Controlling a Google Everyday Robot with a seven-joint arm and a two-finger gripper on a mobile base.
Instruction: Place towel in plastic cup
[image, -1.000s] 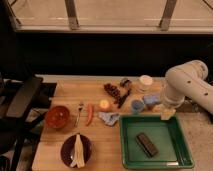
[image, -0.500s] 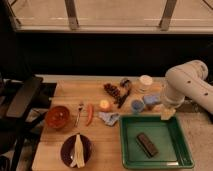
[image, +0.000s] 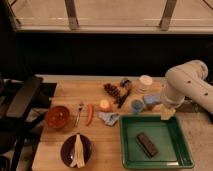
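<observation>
The towel (image: 108, 118) is a small crumpled grey-blue cloth lying on the wooden table, just left of the green tray. The light blue plastic cup (image: 136, 105) stands upright a little up and to the right of it, with a second pale blue object (image: 150, 100) beside it. My gripper (image: 167, 112) hangs at the end of the white arm over the tray's far right corner, to the right of the cup and well away from the towel. A yellowish piece shows at its tip.
A green tray (image: 155, 163) holds a dark bar (image: 147, 144). On the table there are a red bowl (image: 57, 117), a dark plate with a banana (image: 76, 150), a fork (image: 80, 111), a red pepper (image: 90, 114), an orange (image: 104, 104), dark grapes (image: 112, 91), a can (image: 125, 82) and a white cup (image: 145, 81).
</observation>
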